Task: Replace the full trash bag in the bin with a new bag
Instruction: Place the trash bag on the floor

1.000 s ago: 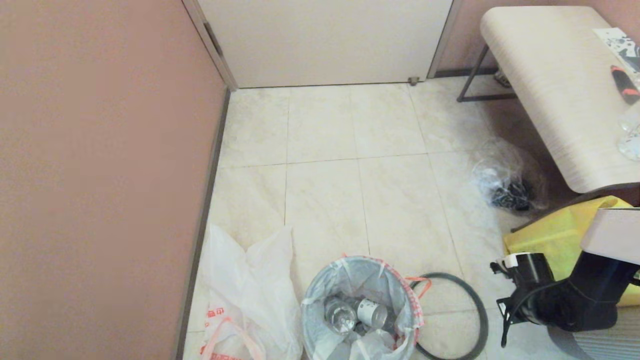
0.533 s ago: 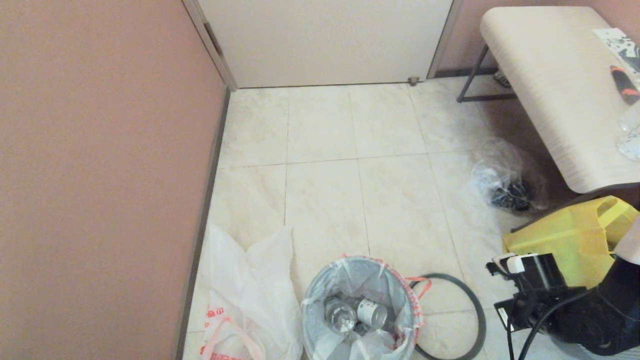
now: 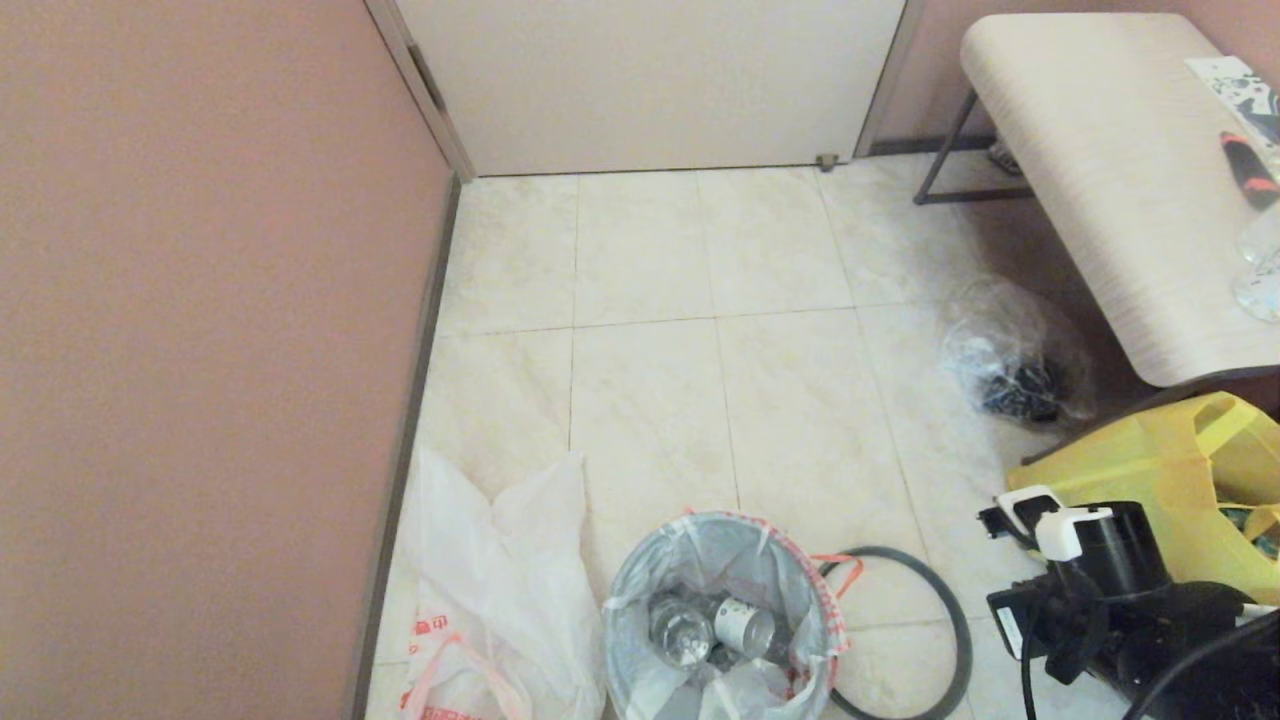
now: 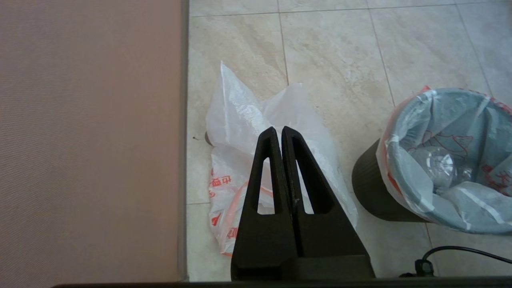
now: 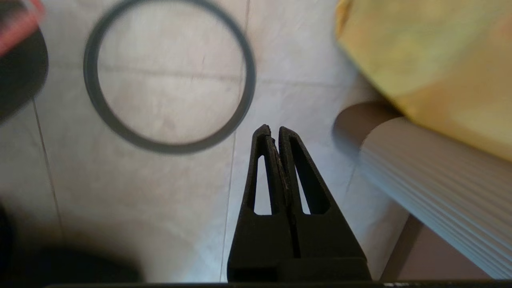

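Bin (image 3: 720, 620): stood on the tiled floor, lined by the full trash bag (image 3: 715, 600) with bottles and a can inside.
Rim hoop (image 3: 900, 630): laid flat on the floor, just beside the bin.
New bag (image 3: 490, 590): spread limp by the wall.
Right gripper (image 5: 274, 129): fingers pressed together, nothing held, above bare floor near the hoop.
Left gripper (image 4: 278, 130): closed and empty, over the new bag.

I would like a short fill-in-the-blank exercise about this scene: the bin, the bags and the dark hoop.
1. The full trash bag sits inside the ____.
2. The dark grey hoop lies flat on the ____.
3. The new bag lies between the bin and the ____.
4. The right gripper holds ____.

Missing words: bin; floor; wall; nothing
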Available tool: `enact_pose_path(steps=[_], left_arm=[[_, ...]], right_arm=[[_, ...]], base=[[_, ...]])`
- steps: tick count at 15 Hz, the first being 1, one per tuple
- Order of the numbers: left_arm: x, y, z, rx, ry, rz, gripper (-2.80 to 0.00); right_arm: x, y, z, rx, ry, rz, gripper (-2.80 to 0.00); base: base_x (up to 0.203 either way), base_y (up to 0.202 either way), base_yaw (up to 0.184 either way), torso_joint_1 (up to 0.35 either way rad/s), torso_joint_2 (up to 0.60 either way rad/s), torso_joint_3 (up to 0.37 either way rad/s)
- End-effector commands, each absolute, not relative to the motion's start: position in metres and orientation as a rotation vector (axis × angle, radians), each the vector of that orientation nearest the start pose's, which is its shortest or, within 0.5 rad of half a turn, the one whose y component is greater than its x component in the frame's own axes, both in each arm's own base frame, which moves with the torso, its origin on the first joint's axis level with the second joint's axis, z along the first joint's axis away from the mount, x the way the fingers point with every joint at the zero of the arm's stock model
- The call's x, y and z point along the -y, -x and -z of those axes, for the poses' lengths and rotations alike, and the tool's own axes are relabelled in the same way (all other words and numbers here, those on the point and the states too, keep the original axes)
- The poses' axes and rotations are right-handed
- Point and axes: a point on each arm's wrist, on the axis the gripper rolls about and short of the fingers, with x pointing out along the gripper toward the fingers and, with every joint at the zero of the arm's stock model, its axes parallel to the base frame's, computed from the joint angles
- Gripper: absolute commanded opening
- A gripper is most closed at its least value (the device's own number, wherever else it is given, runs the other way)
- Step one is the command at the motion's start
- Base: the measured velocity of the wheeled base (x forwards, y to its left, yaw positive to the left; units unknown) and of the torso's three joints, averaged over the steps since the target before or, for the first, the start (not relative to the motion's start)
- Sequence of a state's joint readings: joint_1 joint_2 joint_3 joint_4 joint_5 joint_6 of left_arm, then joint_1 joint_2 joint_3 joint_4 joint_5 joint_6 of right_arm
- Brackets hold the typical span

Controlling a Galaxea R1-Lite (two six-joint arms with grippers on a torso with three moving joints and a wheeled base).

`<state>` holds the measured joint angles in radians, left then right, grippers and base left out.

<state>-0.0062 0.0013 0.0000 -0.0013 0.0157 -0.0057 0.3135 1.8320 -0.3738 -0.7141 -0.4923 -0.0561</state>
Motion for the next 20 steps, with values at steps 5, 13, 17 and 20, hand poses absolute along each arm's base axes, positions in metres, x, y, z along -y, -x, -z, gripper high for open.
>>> enact_pose_path(steps=[5, 13, 17, 20], left_arm=[[0.000, 0.023, -0.076, 0.000, 0.008, -0.009, -2.80], [0.000, 0.023, -0.076, 0.000, 0.006, -0.009, -2.80], [0.000, 0.023, -0.076, 0.000, 0.006, -0.009, -2.80], [0.000, 0.023, -0.076, 0.000, 0.006, -0.009, -2.80]], right_arm=[[-0.080, -0.224, -0.078, -0.584, 0.308, 0.155, -2.80], [-0.102, -0.260, -0.045, -0.666, 0.197, 0.096, 0.00], [-0.110, -0.292, -0.006, -0.737, 0.225, 0.108, 0.00], [-0.118, -0.317, 0.010, -0.700, 0.211, 0.107, 0.00]], base=[[0.000, 0.000, 0.000, 0.000, 0.00, 0.000], [0.000, 0.000, 0.000, 0.000, 0.00, 0.000], [0.000, 0.000, 0.000, 0.000, 0.00, 0.000], [0.000, 0.000, 0.000, 0.000, 0.00, 0.000]])
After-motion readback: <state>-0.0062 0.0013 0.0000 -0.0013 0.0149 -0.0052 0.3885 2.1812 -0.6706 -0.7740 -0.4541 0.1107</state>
